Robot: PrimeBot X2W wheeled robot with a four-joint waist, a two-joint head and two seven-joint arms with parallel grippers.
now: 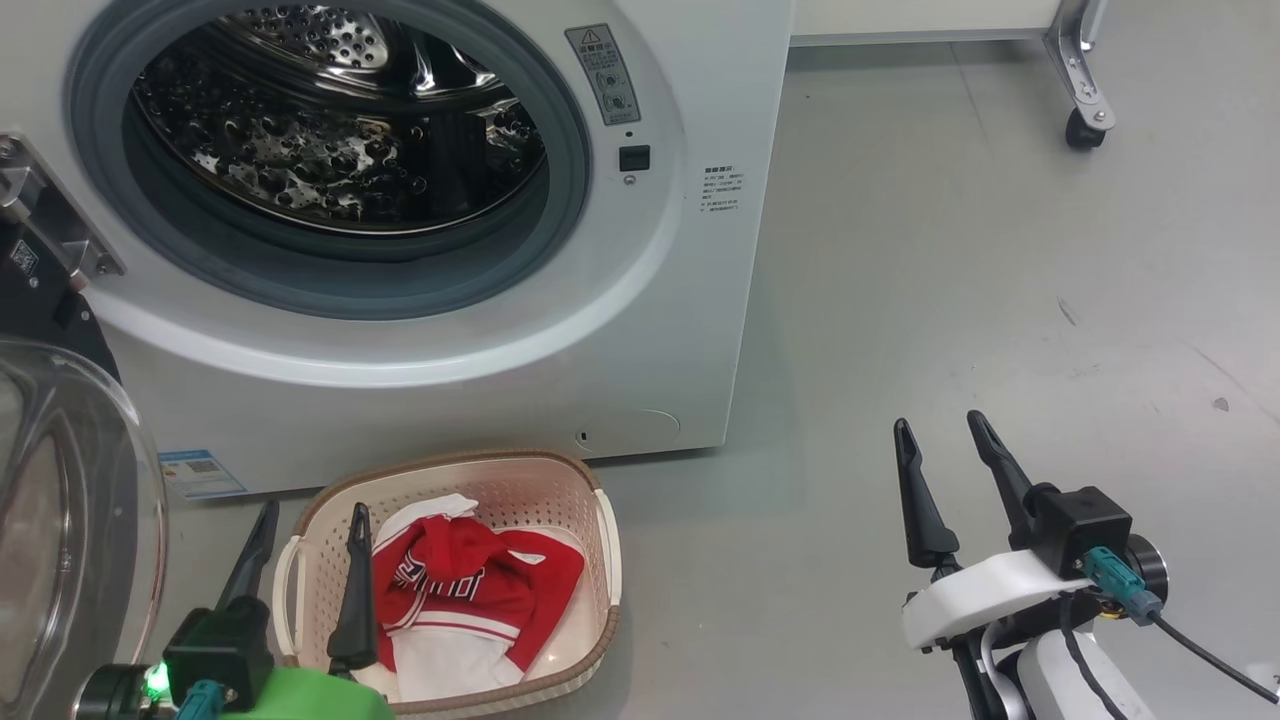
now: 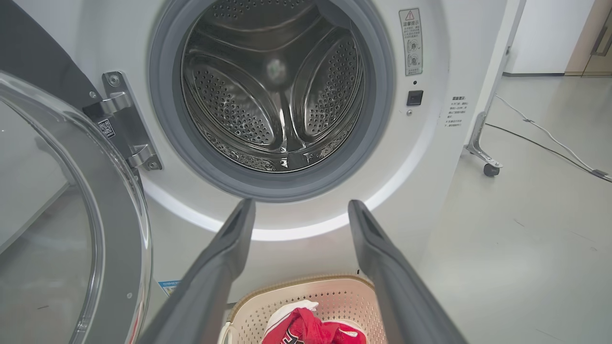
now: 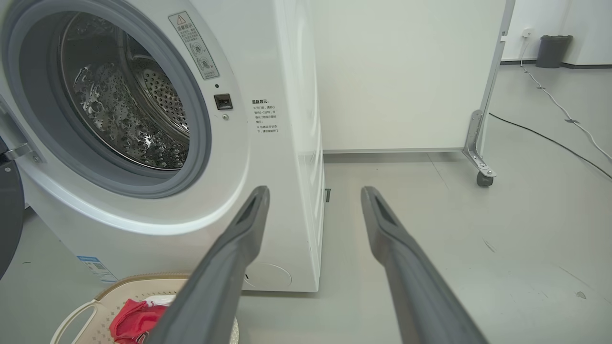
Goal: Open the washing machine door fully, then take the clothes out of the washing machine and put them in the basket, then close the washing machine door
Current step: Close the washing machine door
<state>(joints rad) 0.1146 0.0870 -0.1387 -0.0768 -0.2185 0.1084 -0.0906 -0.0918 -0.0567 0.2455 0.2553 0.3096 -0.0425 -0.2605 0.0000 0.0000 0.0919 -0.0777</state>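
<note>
washer door swung open to the left on its hinge, glass bowl at head view's left edge
drum in plain view, bare perforated steel inside grey seal
basket on floor just in front of washer, below the opening, just right of door
clothes in basket: red jersey with white trim and lettering, bunched mid-basket, white fabric at top and bottom of the heap; one garment or two, can't tell
left gripper spread wide, nothing between fingers. Held level, well above basket, overlapping its left end only in head view: one finger outside the left rim, the other over the clothes' left edge; not touching cloth. Left wrist view: fingers point at washer's lower front, basket rim and red cloth between them at the bottom
right gripper also spread wide, holding nothing, over bare floor right of washer, well apart from basket. Right wrist view: it points past washer's front right corner
blue label low on washer front, behind basket's left end; caster under a white panel further back on the right
</note>
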